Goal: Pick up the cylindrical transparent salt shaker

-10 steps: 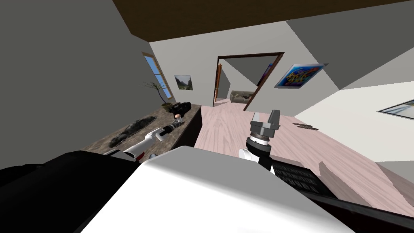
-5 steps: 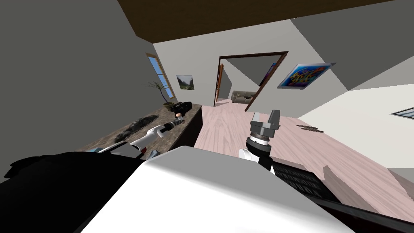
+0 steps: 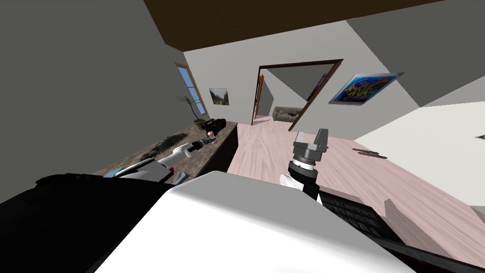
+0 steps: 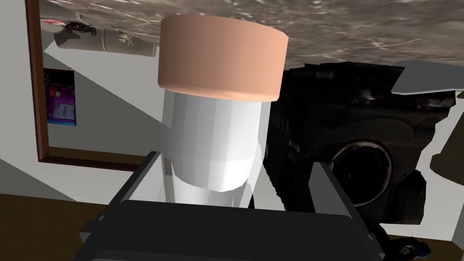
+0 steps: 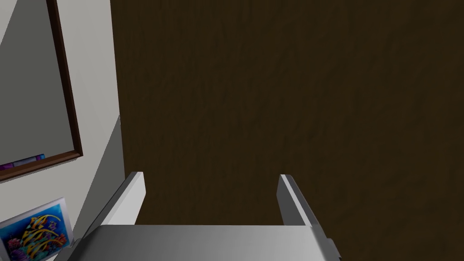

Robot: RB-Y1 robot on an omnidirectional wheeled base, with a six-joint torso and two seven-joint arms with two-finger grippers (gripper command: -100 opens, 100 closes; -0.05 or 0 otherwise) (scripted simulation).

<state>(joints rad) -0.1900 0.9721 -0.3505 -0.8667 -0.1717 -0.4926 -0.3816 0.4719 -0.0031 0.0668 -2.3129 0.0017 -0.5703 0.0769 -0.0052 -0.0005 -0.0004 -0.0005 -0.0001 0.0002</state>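
One salt shaker (image 4: 213,136), one black camera (image 4: 362,136) behind — left tool (image 4: 235,161) spread around shaker, right tool (image 5: 210,176) spread.

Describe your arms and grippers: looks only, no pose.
The left arm is a slim white tube with a dark band before the wrist. The right arm shows a white end, then a black wrist with a pale ring. The left gripper and right gripper each have two flat, light grey blade fingers on a boxy grey-to-dark body.

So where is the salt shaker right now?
The salt shaker is on the mottled brown counter at the robot's left, beside the black camera, between the left gripper's open fingers in the left wrist view.
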